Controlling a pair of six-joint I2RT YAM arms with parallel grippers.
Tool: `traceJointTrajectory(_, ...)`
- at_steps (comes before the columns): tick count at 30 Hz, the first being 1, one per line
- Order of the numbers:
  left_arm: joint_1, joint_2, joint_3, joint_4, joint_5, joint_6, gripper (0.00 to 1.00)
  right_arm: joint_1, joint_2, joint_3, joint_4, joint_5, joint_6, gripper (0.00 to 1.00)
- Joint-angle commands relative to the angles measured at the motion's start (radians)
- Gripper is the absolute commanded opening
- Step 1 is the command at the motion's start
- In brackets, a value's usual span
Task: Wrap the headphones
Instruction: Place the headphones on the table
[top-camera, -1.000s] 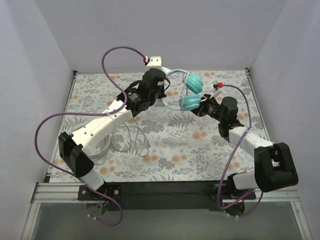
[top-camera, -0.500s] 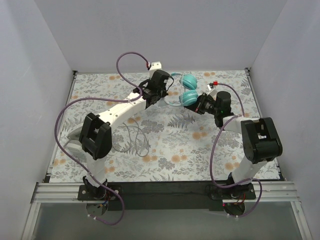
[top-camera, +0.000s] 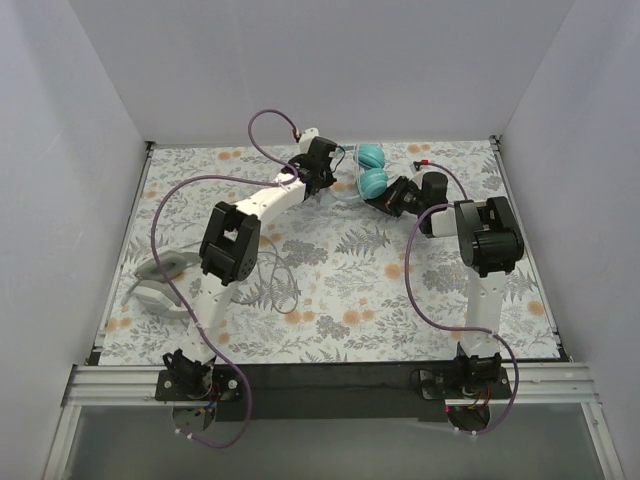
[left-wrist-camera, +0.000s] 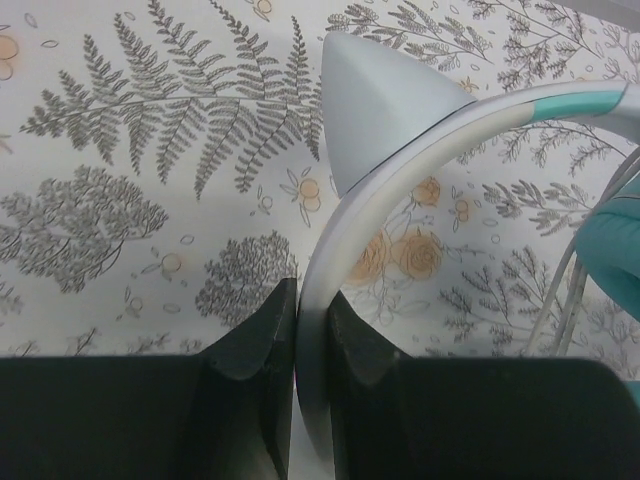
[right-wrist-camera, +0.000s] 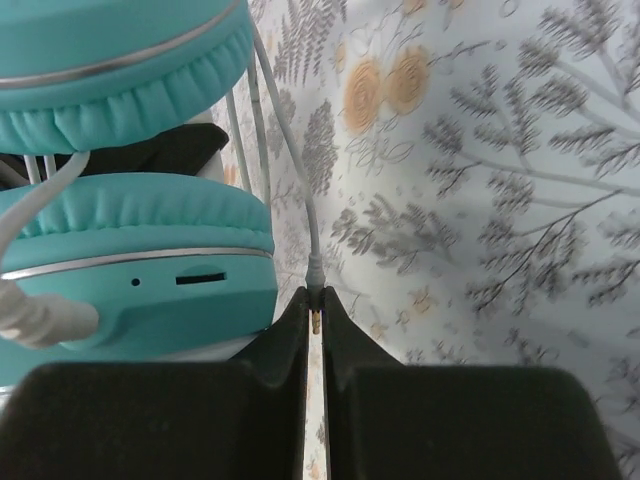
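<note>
At the far edge of the table (top-camera: 350, 295), the teal headphones (top-camera: 371, 170) are held between both arms: the left gripper (left-wrist-camera: 308, 305) is clenched on the pale headband (left-wrist-camera: 390, 185), and the right gripper (right-wrist-camera: 316, 300) pinches the thin cable (right-wrist-camera: 288, 150) at its plug end. Winding looks done, so the next move calls for lowering the headphones onto the table and letting go. How many turns are already laid is hidden between the cups.
</note>
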Motion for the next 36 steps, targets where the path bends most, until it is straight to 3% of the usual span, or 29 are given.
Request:
traceJointTrajectory(1, 0.022, 0.057, 0.141, 0.067, -0.008, -0.053, 0.00, -0.001, 0.058, 0.092, 0.068, -0.020, 0.079, 0.01)
traceJointTrajectory(8, 0.036, 0.213, 0.293, 0.067, -0.023, -0.054, 0.00, -0.007, 0.194, 0.196, 0.070, 0.000, 0.137, 0.01)
traceJointTrajectory(22, 0.036, 0.284, 0.338, 0.126, -0.037, -0.027, 0.00, -0.014, 0.248, 0.250, 0.070, 0.042, 0.162, 0.02)
traceJointTrajectory(36, 0.024, 0.331, 0.359, 0.129, -0.064, -0.011, 0.00, -0.017, 0.243, 0.253, 0.068, 0.052, 0.173, 0.09)
